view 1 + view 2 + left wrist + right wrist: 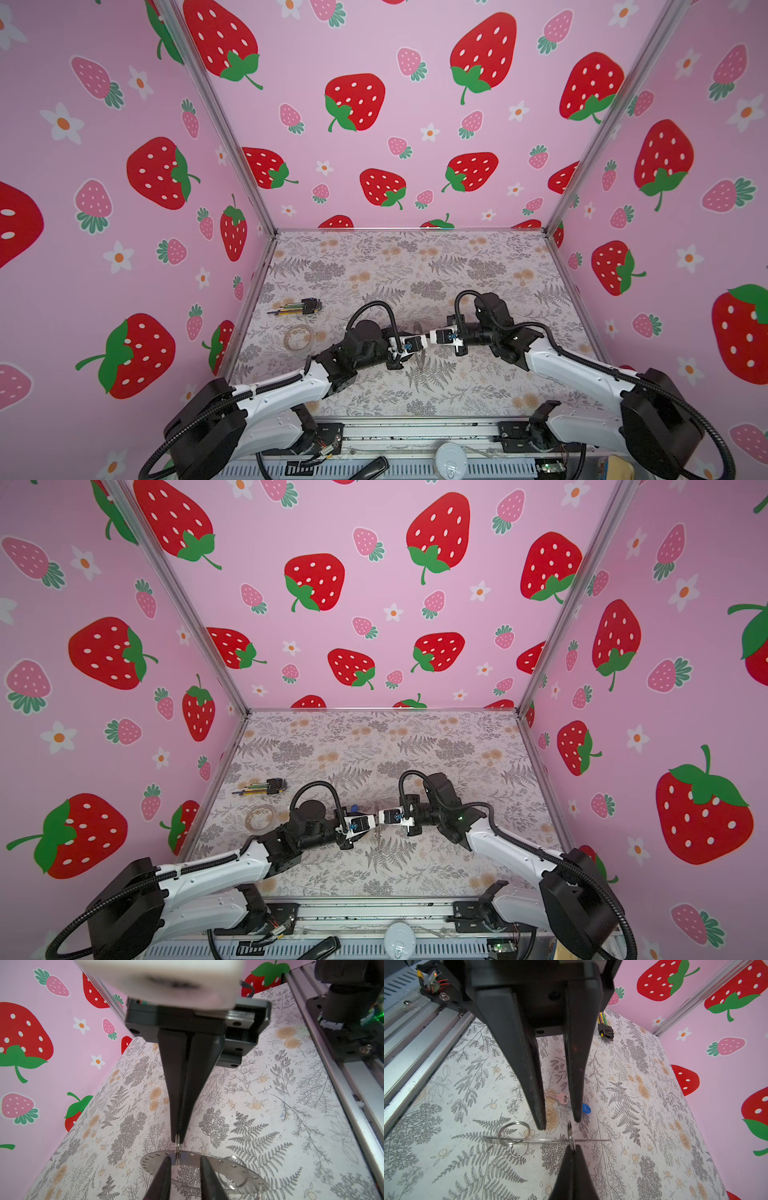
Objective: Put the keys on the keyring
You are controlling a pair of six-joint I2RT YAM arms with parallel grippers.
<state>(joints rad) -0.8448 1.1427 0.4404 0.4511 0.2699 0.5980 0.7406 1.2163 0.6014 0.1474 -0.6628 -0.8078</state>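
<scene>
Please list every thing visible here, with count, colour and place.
table: one, floral, cell floor
keyring: one, grey, at the table's middle
split rings: at least three, silver, on the keyring
blue key: one, blue head, on the table
pink key: one, pink, near the blue key
hex key bundle: one, dark, table's left side
tape roll: one, clear, near the bundle
left fingers: two, black, open, facing the keyring
right fingers: two, black, shut on one split ring
</scene>
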